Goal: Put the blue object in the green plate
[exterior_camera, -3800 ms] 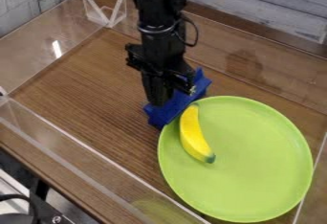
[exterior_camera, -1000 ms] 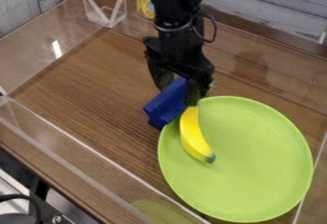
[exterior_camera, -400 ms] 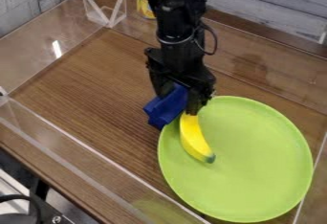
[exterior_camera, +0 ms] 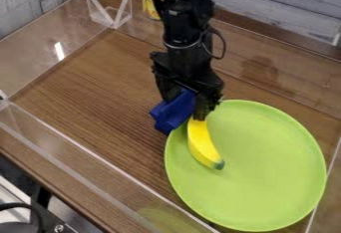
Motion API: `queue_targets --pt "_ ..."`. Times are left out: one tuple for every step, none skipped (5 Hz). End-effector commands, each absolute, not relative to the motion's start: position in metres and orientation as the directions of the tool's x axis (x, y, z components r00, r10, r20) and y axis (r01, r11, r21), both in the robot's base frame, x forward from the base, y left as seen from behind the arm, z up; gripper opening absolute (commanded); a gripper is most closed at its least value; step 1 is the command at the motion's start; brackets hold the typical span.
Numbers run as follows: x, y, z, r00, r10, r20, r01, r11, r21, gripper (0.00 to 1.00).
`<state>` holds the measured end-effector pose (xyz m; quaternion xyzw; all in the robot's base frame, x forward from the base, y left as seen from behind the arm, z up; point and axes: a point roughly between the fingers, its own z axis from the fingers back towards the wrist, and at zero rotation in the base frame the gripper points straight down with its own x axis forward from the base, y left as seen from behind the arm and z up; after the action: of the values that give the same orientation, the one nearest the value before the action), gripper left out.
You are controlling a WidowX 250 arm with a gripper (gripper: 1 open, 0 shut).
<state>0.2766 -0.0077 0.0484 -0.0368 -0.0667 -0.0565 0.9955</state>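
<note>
Just left of the far-left rim of the green plate (exterior_camera: 266,182), and near the banana (exterior_camera: 202,142), the blue object (exterior_camera: 170,112) seems to slant from near left to far right below my gripper (exterior_camera: 185,100), fingers wide, gripping nothing I can make out.

Robot arm (exterior_camera: 178,28), one: black throughout, segmented, with blocky, angular joint housings. Cable (exterior_camera: 218,42), one: thin, black, looped outside the arm.
</note>
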Motion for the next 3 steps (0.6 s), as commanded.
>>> queue_targets --pt "0.2784 -0.0125 0.047 0.983 -0.114 0.145 0.125 0.99 -0.071 1.0" --pt "0.2781 -0.0135 0.0437 0.984 -0.111 0.138 0.122 0.99 -0.073 1.0" --pt "0.2778 -0.0144 0.0403 0.985 -0.109 0.132 0.119 0.99 -0.076 1.0"
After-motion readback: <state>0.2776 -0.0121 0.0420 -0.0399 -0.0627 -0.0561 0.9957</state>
